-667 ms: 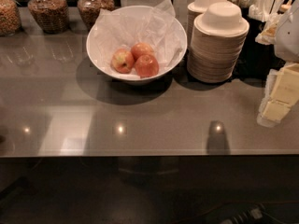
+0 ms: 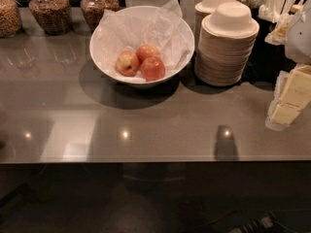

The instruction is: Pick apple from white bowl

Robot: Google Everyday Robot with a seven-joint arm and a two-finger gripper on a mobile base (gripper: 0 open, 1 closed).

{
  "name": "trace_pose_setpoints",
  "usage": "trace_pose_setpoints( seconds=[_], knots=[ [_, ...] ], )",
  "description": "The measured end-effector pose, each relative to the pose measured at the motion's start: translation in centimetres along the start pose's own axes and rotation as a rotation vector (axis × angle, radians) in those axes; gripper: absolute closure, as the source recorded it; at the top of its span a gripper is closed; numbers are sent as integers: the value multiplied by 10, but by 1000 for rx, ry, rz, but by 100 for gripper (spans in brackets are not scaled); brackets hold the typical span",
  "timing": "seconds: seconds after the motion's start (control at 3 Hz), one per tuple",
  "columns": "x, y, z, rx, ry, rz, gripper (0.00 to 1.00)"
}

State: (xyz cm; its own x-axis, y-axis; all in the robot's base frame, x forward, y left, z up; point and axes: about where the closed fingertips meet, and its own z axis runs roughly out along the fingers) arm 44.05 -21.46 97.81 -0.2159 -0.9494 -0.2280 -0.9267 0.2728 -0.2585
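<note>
On the grey surface [image 2: 146,130] stood one white bowl [image 2: 141,83] lined with crinkled paper, and in it lay three apples: the apple [image 2: 152,68], the reddest one, at the front right, touching a yellow-patched apple [image 2: 128,62] on its left and a paler apple [image 2: 147,51] behind. Behind the bowl I counted three glass jars [image 2: 48,11], and just beside it on the right two stacks of small bowls [image 2: 228,42]. The cream tool [image 2: 285,113] hung at the right edge, well apart from the bowl, and I could not tell if it was spread or pressed together.
</note>
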Motion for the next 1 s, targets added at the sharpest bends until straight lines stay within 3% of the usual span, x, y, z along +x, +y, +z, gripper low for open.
trace_pose_setpoints(
  seconds=[0.33,1.0],
  knots=[
    [-15,-7,12,14,-86,2,0],
    [-94,-49,42,83,-308,-62,0]
  ],
)
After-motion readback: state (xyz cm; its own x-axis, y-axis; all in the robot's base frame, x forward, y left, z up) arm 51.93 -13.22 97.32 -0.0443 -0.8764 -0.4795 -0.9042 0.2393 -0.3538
